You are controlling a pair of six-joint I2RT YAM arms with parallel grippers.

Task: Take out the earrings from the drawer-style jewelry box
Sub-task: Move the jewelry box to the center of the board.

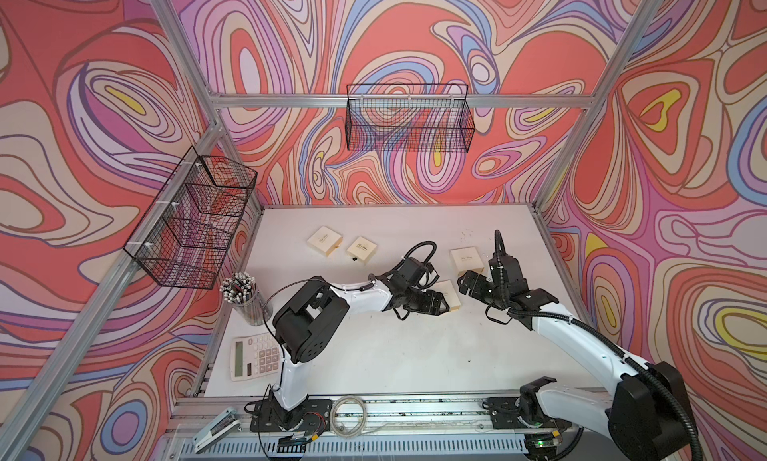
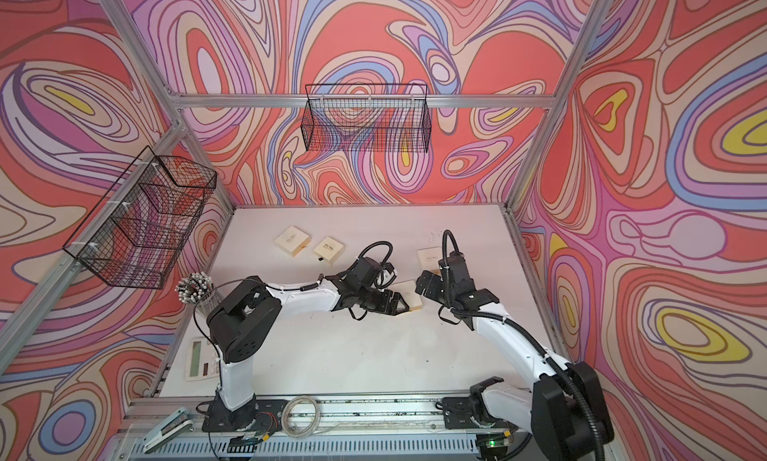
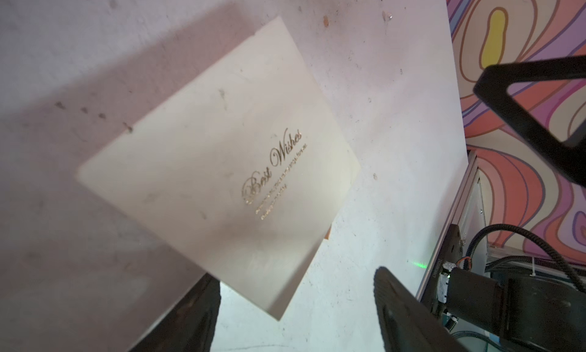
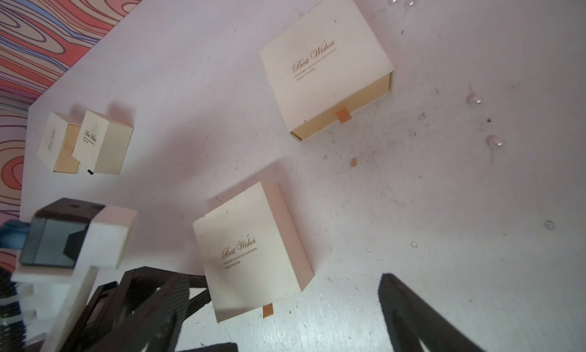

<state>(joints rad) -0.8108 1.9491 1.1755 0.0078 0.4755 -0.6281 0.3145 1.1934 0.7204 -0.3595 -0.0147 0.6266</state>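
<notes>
Several cream drawer-style jewelry boxes lie on the white table (image 1: 373, 355). The nearest box (image 3: 222, 163) (image 4: 250, 252) (image 1: 451, 298) looks shut, with an orange pull tab (image 4: 268, 310) showing. My left gripper (image 3: 296, 276) (image 1: 444, 303) is open with one corner of that box between its jaws; one finger is against the box side and the other stands apart. My right gripper (image 4: 285, 303) (image 1: 462, 286) hangs open over the tab end. Several pearl-like earrings (image 4: 474, 99) lie loose on the table beyond a second box (image 4: 323, 62).
Two more cream boxes (image 1: 324, 239) (image 1: 361, 249) sit at the back left. A pen cup (image 1: 245, 297), a calculator (image 1: 253, 357) and a stapler (image 1: 213, 432) are on the left. Wire baskets (image 1: 195, 218) (image 1: 409, 118) hang on the frame.
</notes>
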